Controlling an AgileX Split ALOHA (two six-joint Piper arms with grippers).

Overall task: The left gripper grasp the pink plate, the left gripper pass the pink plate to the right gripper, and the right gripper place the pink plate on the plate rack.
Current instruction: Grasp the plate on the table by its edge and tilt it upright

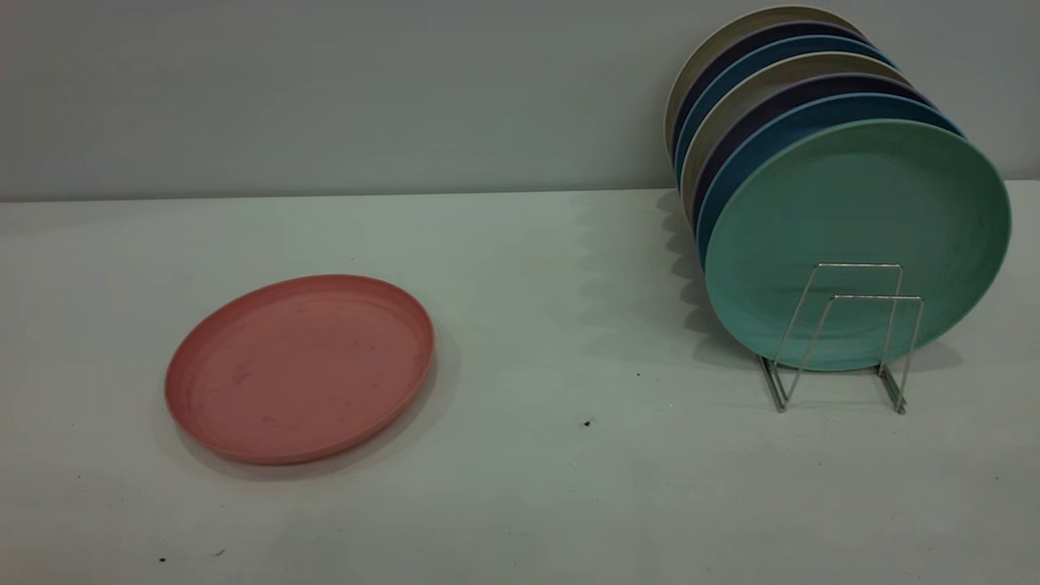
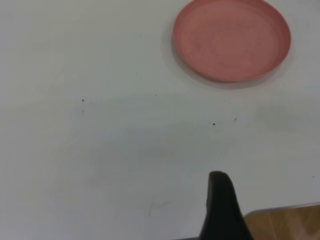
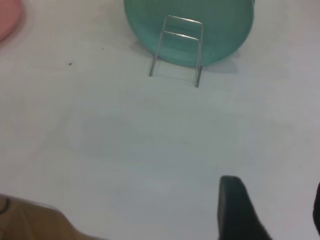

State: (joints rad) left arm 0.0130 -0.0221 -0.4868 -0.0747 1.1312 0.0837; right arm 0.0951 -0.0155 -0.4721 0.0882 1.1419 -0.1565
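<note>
The pink plate (image 1: 301,367) lies flat on the white table (image 1: 569,487) at the left, with nothing touching it. In the left wrist view the pink plate (image 2: 231,39) is far ahead of my left gripper (image 2: 270,192); one black finger (image 2: 221,207) shows, with nothing beside it. The plate rack (image 1: 845,337) stands at the right, its two front wire loops free. My right gripper (image 3: 274,186) hovers open near the table's front edge, facing the plate rack (image 3: 177,47). A sliver of the pink plate (image 3: 6,20) shows there too. Neither gripper appears in the exterior view.
Several plates stand upright in the rack, a mint-green plate (image 1: 857,236) frontmost, blue, dark and beige ones behind. A grey wall (image 1: 325,89) backs the table. The table's front edge meets wooden floor (image 2: 287,222) close under the left gripper.
</note>
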